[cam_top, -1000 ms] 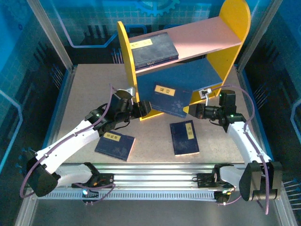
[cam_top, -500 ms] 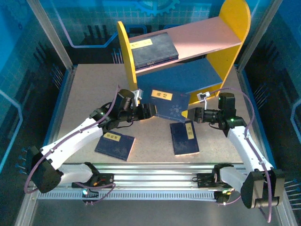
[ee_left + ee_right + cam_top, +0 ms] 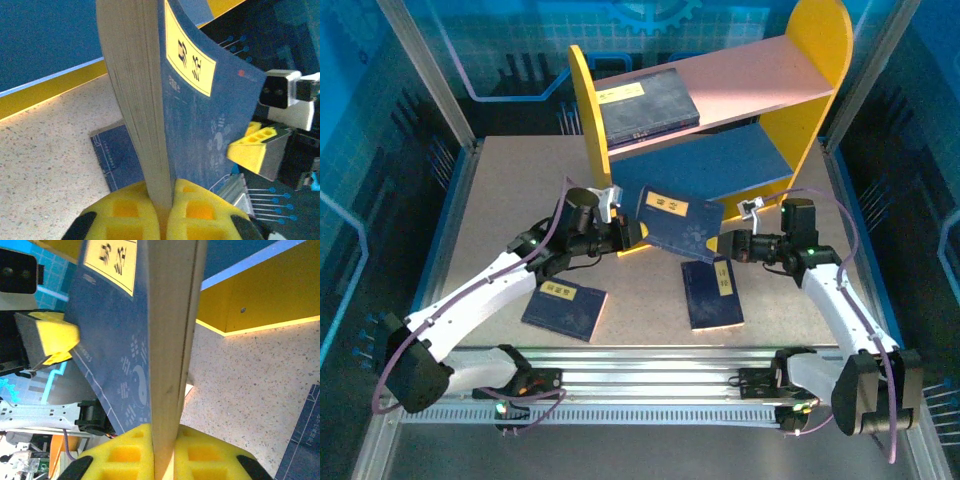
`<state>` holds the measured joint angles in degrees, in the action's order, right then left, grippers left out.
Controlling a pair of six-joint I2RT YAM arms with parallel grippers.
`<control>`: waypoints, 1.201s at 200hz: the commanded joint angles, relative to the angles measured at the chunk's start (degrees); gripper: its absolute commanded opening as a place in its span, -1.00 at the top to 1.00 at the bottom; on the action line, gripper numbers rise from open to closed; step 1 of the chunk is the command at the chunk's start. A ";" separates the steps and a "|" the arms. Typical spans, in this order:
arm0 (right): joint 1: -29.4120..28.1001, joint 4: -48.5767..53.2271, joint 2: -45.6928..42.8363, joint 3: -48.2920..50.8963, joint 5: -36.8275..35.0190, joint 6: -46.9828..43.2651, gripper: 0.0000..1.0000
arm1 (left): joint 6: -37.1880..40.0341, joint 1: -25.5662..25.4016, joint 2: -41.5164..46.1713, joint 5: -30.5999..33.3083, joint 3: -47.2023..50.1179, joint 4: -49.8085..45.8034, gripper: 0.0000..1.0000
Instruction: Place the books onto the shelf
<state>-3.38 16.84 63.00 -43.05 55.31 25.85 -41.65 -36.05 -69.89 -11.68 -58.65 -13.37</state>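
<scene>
The left gripper [image 3: 160,212] is clenched on the page edge of a navy book [image 3: 200,115], its yellow pads pinching the paper where a second ago they stood apart just beside the cover. At the opposite edge the right gripper [image 3: 160,452] grasps the same book between its own pads, so both arms now share the load.

Over that second the book has also turned a little in the air. It hangs tilted between the two arms, clear of the desk [image 3: 500,200], with its yellow label [image 3: 667,204] facing up. It sits just in front of the shelf [image 3: 588,110], near the blue lower board [image 3: 720,165].

A shelved book [image 3: 645,103] lies flat on the pink upper board [image 3: 760,80]. Two more lie on the desk: the left-hand book [image 3: 565,307] beneath the left arm and the right-hand book [image 3: 712,292] just below the held one.

With the second grasp closed, the pair looks ready to carry the navy book onto a board. A two-arm hold leaves little slack, and uneven motion could bend or twist so thin a volume. By this count, three of the four books in view are not yet on the shelf.
</scene>
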 commanded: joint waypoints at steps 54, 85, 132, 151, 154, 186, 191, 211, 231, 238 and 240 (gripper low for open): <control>-1.97 -9.82 0.36 2.71 0.04 9.13 0.34 | -0.43 -0.30 0.16 0.15 3.11 5.24 1.00; -2.07 -10.97 0.61 4.01 -1.29 10.74 0.10 | -0.89 -0.30 2.14 1.89 4.75 7.39 1.00; -2.38 -12.82 1.34 6.15 -2.31 12.72 -0.12 | -1.14 -0.26 4.49 2.89 5.74 9.32 1.00; -2.68 -14.42 1.75 7.09 -2.07 13.84 -0.14 | -1.15 -0.17 4.74 3.07 5.74 9.57 1.00; -2.81 -14.68 1.76 7.22 -1.98 14.04 -0.14 | -1.22 -0.25 4.76 3.07 5.74 9.65 1.00; -4.63 -16.45 1.85 7.62 -2.68 15.70 -0.15 | -1.50 -0.29 4.85 3.40 6.07 11.01 1.00; -4.98 -16.91 1.89 7.75 -2.81 16.01 -0.15 | -1.59 -0.25 4.85 3.51 6.09 11.28 1.00; -5.89 -19.00 2.44 8.00 -2.72 17.59 -0.15 | -1.78 -0.29 4.72 3.59 6.12 12.48 1.00; -6.45 -21.14 2.87 8.07 -2.65 19.21 -0.13 | -1.78 -0.24 4.54 3.71 6.07 13.33 1.00; -6.56 -21.92 3.00 8.07 -2.57 19.80 -0.11 | -1.77 -0.26 4.45 3.68 6.17 13.58 1.00; -6.60 -22.15 3.00 8.13 -2.51 19.91 -0.11 | -1.77 -0.25 4.42 3.75 6.11 13.60 1.00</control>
<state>-8.47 -0.62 65.60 -35.38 51.40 43.03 -42.74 -36.16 -66.67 -8.45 -52.93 -5.28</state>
